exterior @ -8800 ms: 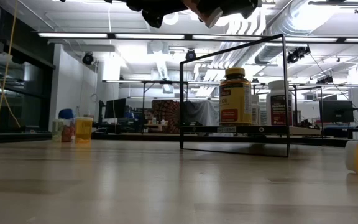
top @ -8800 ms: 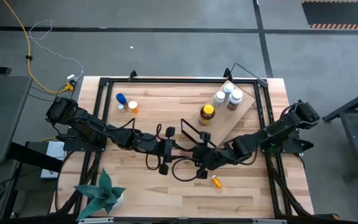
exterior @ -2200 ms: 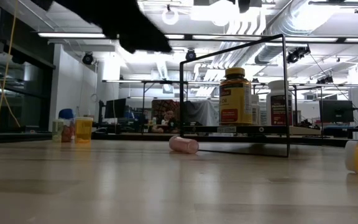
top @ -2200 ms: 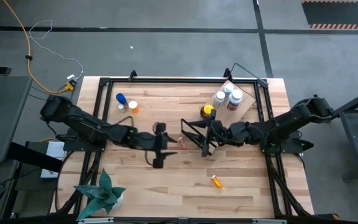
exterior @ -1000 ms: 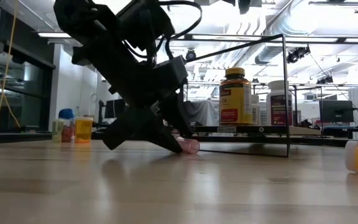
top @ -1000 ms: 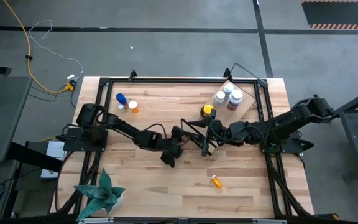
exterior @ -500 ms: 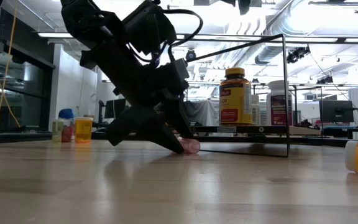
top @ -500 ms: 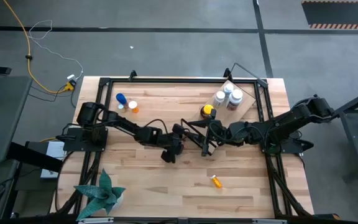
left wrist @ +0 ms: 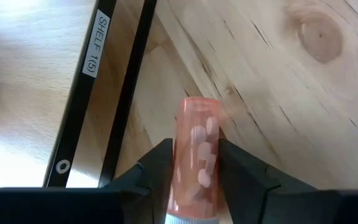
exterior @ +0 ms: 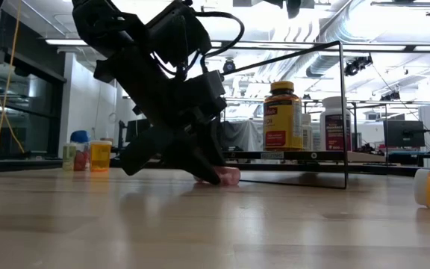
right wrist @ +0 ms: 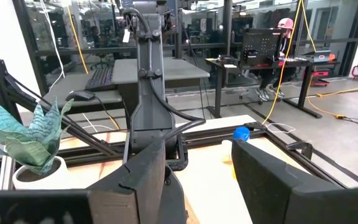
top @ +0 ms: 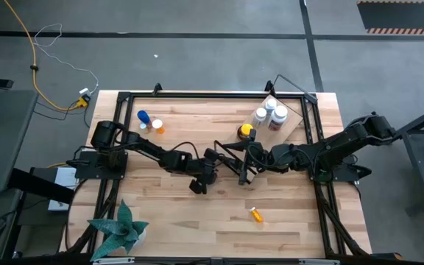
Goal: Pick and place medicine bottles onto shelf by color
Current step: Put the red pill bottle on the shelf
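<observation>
A small pink bottle [left wrist: 196, 149] with a white cap lies on its side on the table, just in front of the shelf's dark edge strip [left wrist: 95, 43]. My left gripper [left wrist: 194, 144] is shut on it and slants down from the table's left [exterior: 213, 176]. The shelf [top: 280, 131] stands at the far right. It carries an amber bottle with a yellow cap [top: 246, 131] and white bottles [top: 271, 114]. My right gripper [right wrist: 197, 168] hangs level and open above the table beside the shelf's wire frame [top: 230, 151], holding nothing. My left gripper pinches the pink bottle's round sides [left wrist: 183, 163] between its two fingers, at the half nearer the white cap [left wrist: 190, 219]. The fingers slant down from the table's left and lie along the bottle. The bottle lies on its side on the tabletop.
A blue bottle [top: 143, 117] and a small orange one [top: 157, 126] stand at the far left. Another orange bottle [top: 256, 214] lies near the front edge. A potted plant [top: 124, 228] stands at the front left corner. A black frame rims the table [top: 212, 94].
My left gripper has come down to the pink bottle and turned at the wrist. The bottle now lies on the table, beside the shelf's frame.
</observation>
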Robot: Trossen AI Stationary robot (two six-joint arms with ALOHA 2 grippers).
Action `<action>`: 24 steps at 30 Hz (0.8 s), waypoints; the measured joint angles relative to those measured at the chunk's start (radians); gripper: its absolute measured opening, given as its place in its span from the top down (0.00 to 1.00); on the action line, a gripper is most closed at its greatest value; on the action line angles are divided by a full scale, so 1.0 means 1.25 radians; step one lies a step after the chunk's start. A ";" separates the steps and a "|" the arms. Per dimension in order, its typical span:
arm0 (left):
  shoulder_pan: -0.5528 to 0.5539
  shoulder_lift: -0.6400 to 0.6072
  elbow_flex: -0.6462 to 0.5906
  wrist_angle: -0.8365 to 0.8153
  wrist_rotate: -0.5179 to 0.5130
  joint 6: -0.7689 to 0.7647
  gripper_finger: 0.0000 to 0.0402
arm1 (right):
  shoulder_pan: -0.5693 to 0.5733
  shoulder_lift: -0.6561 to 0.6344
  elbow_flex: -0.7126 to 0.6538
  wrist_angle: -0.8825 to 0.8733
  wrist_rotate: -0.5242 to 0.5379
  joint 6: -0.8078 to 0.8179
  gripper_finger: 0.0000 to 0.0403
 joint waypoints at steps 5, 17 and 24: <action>0.000 0.000 0.000 0.005 -0.001 0.001 0.75 | 0.000 0.000 0.000 -0.002 0.000 0.000 0.56; -0.002 -0.005 -0.002 0.011 -0.008 -0.020 0.75 | 0.000 0.000 0.000 -0.005 0.000 0.000 0.56; -0.004 -0.030 -0.004 -0.018 -0.008 -0.042 0.75 | 0.000 0.000 0.000 -0.006 0.000 0.000 0.56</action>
